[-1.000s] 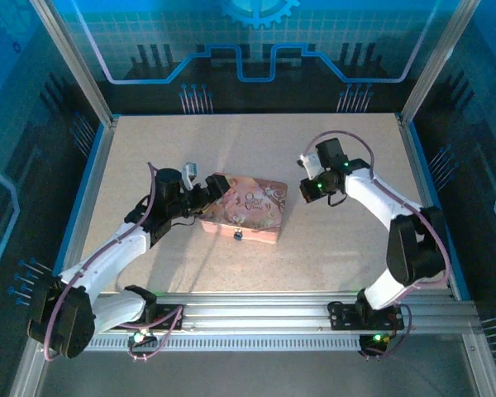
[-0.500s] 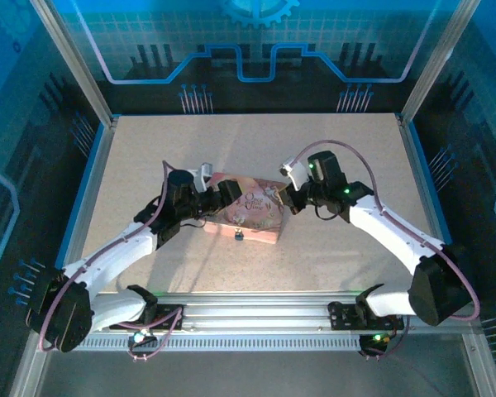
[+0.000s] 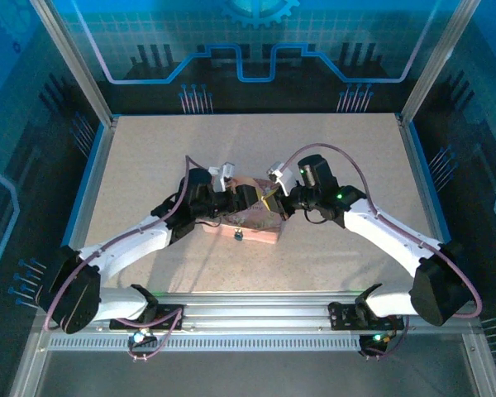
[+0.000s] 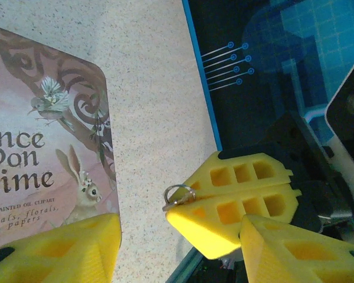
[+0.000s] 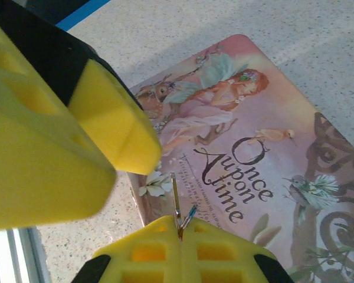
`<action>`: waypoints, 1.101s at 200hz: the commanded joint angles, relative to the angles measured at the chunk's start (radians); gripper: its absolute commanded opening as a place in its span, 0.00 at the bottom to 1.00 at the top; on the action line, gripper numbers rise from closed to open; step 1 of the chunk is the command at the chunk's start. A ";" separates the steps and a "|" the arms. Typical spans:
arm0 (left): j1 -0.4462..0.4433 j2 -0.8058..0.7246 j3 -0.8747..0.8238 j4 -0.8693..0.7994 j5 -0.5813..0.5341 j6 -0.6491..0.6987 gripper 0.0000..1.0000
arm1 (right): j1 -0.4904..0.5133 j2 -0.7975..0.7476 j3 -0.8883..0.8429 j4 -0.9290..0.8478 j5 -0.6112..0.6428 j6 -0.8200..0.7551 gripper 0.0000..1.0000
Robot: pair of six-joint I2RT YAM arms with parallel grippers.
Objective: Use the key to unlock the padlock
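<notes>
Seen from above, the pink tin (image 3: 256, 225) lies flat in the middle of the table (image 3: 149, 157). The padlock (image 3: 238, 235) is a tiny dark thing on the near side of the tin. The left pincer (image 3: 250, 198) and the right pincer (image 3: 271, 203) meet over the far part of the tin, with their tips very close together.

In the left arm's camera, the left pincer's two yellow fingers (image 4: 59, 250) are wide apart and hold nothing. The right pincer (image 4: 177, 213) pokes in between them. Its fingers are pressed tight together, and a little metal ring (image 4: 178, 193) sticks out at the tip. A corner of the tin, with a rabbit picture, lies on the table at the left.

In the right arm's camera, the right pincer's fingers (image 5: 147, 253) are squeezed together on a thin silver key (image 5: 176, 197). The key points out over the tin's lid. One big yellow finger (image 5: 106, 124) of the left pincer is just beside the key.
</notes>
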 commanded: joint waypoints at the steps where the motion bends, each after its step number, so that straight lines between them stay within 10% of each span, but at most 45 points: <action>1: -0.010 0.017 0.032 0.043 0.024 0.027 0.57 | 0.016 0.012 0.014 0.017 -0.064 0.021 0.00; 220: -0.012 0.014 0.030 0.068 0.033 0.048 0.38 | -0.066 0.043 0.022 0.062 -0.329 0.150 0.00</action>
